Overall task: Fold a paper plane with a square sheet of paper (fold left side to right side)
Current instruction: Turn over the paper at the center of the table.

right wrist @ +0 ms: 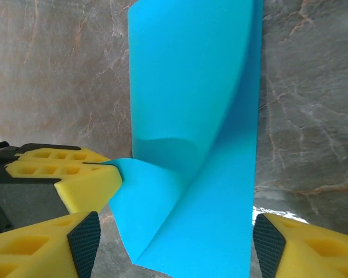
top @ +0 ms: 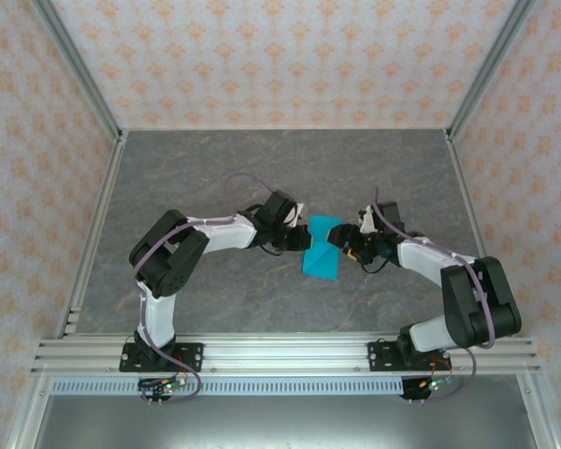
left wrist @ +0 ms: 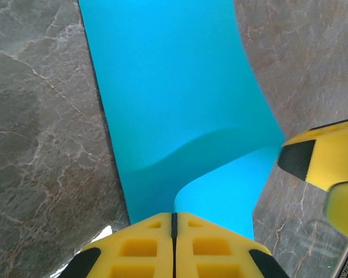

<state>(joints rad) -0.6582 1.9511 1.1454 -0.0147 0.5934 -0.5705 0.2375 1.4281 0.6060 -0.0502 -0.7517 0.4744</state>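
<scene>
The square sheet of paper [top: 323, 251], bright cyan-blue, lies on the grey table between my two grippers as a long narrow band, not a paper plane shape. One layer of the paper [left wrist: 168, 87] curls up off the table. My left gripper [left wrist: 175, 219] is shut on the lifted edge. From the right wrist, the same paper [right wrist: 191, 87] rises to the left gripper's yellow fingers [right wrist: 69, 174], which pinch its corner. My right gripper [right wrist: 177, 240] is open, one finger either side of the paper's near end, nothing pinched. In the top view the left gripper [top: 302, 239] and right gripper [top: 349, 241] face each other across the paper.
The grey marbled table [top: 215, 178] is walled by patterned panels and an aluminium frame. A rail [top: 280, 354] with both arm bases runs along the near edge. The right gripper's yellow finger [left wrist: 319, 159] stands close beside the paper's edge.
</scene>
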